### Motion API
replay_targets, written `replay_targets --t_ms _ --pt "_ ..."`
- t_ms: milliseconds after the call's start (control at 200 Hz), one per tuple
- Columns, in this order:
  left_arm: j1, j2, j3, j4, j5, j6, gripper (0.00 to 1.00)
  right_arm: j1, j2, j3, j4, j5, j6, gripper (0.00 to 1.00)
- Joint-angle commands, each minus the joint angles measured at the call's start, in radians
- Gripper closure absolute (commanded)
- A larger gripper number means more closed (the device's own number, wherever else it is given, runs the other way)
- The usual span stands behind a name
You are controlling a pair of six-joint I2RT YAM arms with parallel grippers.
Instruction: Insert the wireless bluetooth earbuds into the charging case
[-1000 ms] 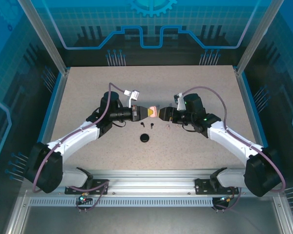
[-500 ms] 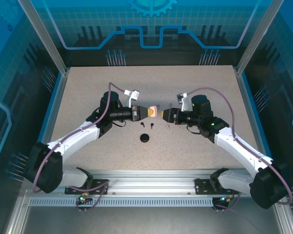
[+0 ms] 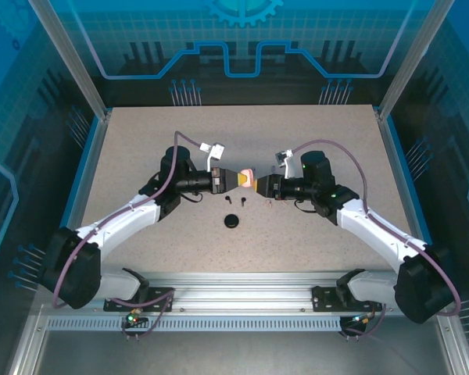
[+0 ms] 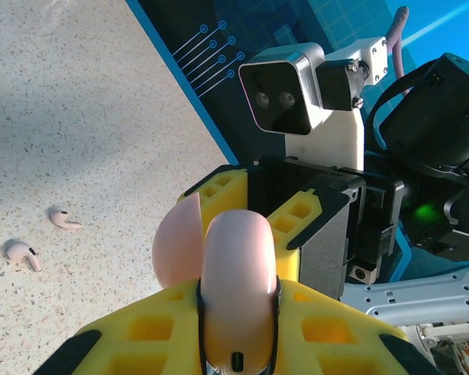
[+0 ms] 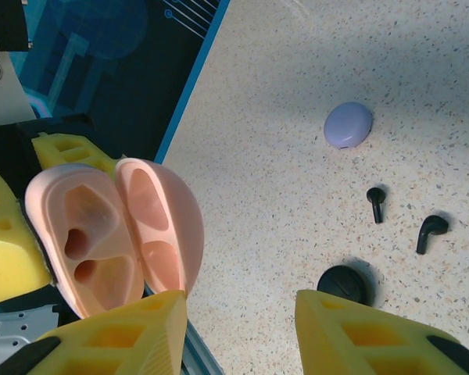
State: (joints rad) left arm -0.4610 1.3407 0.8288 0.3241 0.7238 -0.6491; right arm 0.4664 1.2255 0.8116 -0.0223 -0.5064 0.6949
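Speckled beige tabletop (image 3: 141,148) sits inside blue circuit-patterned walls (image 3: 242,47). Above its middle, the left gripper (image 3: 243,179) clamps the opened pink charging case (image 5: 113,234). The right gripper (image 5: 242,332) faces it, fingers spread. Pale pink earbuds (image 4: 19,252) and black earbuds (image 5: 431,232) lie on the surface below.

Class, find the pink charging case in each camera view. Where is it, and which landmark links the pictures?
Top external: pink charging case at table centre, between the two arms.
Left wrist: bottom centre, edge-on, clamped in the left tool.
Right wrist: left side, open, both wells empty.
Shared landmark: the left tool's yellow fingers gripping it.
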Motion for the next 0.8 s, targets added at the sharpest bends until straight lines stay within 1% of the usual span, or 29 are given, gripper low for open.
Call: replay_targets --t_ms 0,310,510,640,750,790 --pt "-0.007 0.008 0.024 0.020 0.027 0.000 1.00 0.014 0.002 0.032 0.033 -0.017 -0.014 0.58" --pt "-0.014 0.009 0.022 0.020 0.027 0.000 1.00 0.014 -0.007 0.037 0.025 -0.004 -0.013 0.59" --pt "-0.024 0.012 0.022 0.021 0.027 0.000 1.00 0.016 0.016 0.054 0.033 -0.008 -0.006 0.64" --pt "-0.028 0.014 0.022 0.024 0.028 0.000 1.00 0.020 0.026 0.059 0.034 -0.003 -0.005 0.64" --pt "-0.031 0.014 0.023 0.023 0.025 0.000 1.00 0.021 0.035 0.063 0.035 -0.004 -0.004 0.68" --pt "-0.031 0.015 0.022 0.023 0.023 0.000 1.00 0.022 0.036 0.063 0.035 -0.005 -0.005 0.71"
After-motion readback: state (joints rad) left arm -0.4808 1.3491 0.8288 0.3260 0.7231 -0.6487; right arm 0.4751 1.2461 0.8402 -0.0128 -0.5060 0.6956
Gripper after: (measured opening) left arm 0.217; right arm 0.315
